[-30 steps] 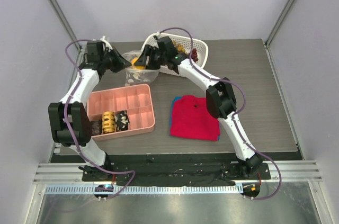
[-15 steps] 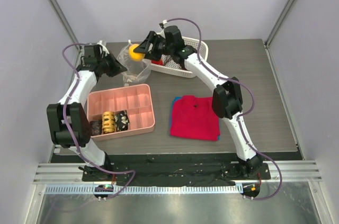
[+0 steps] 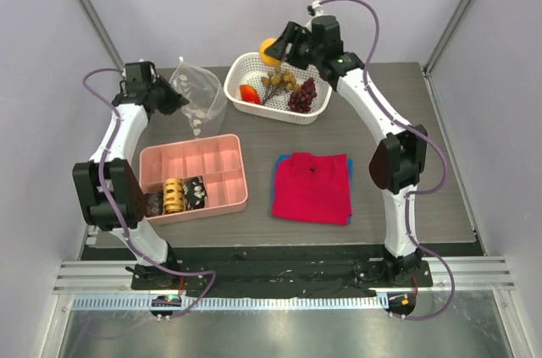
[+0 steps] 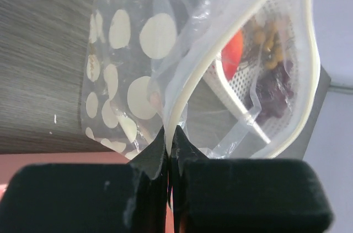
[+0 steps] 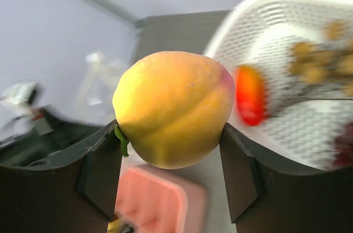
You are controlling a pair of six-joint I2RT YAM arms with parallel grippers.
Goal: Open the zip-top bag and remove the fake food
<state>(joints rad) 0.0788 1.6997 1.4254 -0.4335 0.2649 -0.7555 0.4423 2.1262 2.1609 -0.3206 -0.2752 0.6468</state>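
Observation:
My left gripper is shut on the whitish zip strip of the clear zip-top bag, holding it up at the table's far left; whitish dots are printed on it. My right gripper is shut on the orange-yellow fruit, held in the air above the far edge of the white mesh basket. In the basket lie a red piece, a tan-brown ball cluster and a dark red cluster.
A pink tray with a yellow coil and dark blocks stands front left. A red cloth lies front centre. Grey walls close the back and sides.
My right gripper has carried the fruit up and right, from the bag's mouth to above the basket. My left gripper has drawn the bag left.

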